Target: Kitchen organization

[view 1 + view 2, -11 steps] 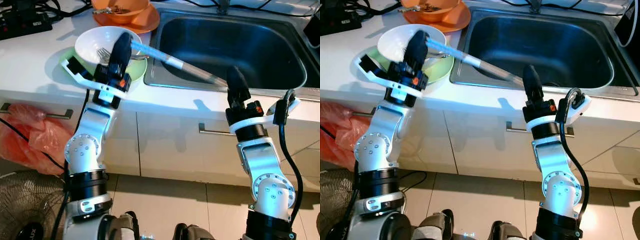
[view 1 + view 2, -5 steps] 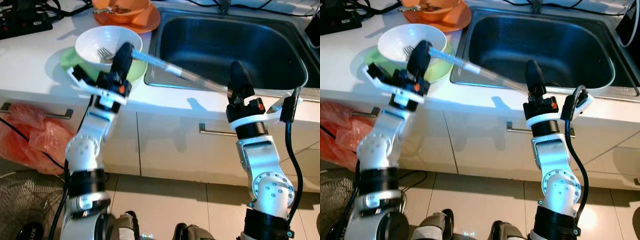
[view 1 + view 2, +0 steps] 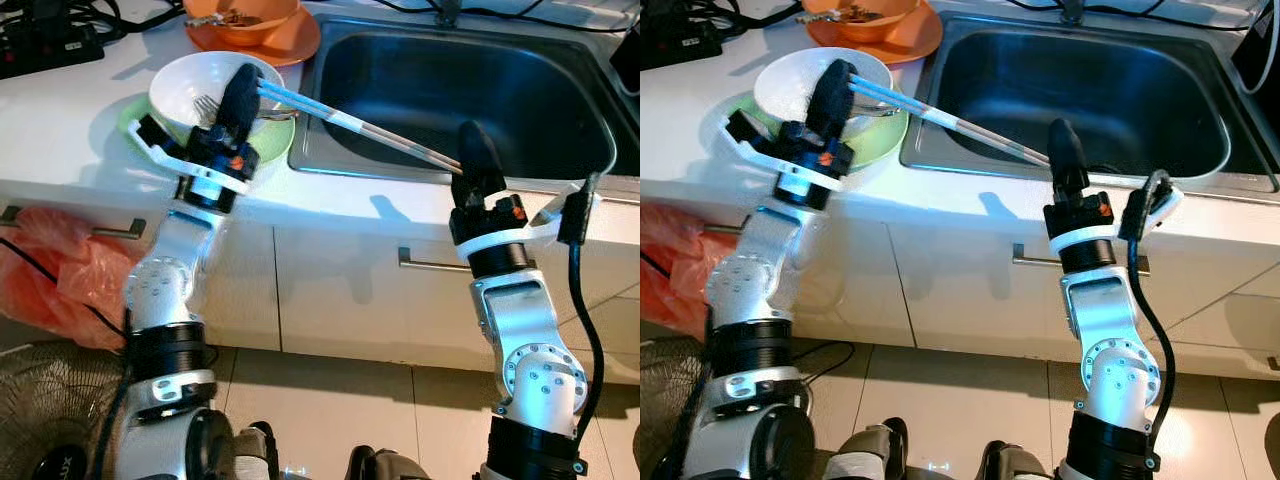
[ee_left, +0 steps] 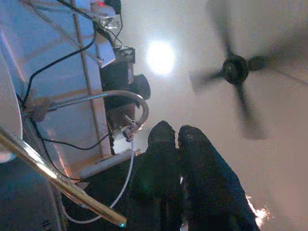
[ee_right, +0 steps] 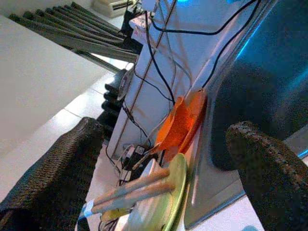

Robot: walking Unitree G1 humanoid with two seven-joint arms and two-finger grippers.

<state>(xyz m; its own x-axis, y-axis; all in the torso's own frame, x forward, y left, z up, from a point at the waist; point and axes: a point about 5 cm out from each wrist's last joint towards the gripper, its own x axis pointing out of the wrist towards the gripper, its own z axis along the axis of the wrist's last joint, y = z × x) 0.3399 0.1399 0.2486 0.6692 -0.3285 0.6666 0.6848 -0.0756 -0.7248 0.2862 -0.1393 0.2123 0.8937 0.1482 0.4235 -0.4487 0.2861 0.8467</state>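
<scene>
From the head views, the left gripper (image 3: 243,88) is pinching a pair of long pale chopsticks (image 3: 350,124) above the white round bowl (image 3: 190,88), which sits on a green plate (image 3: 885,135) on the white counter (image 3: 60,110). The chopsticks' far ends vanish behind the right gripper (image 3: 472,152) at the steel sink's (image 3: 1080,90) front rim. In the left wrist view, the fingers (image 4: 163,159) are pressed together, chopsticks (image 4: 53,178) blurred alongside. In the right wrist view, the fingers (image 5: 57,163) are spread wide, holding nothing.
</scene>
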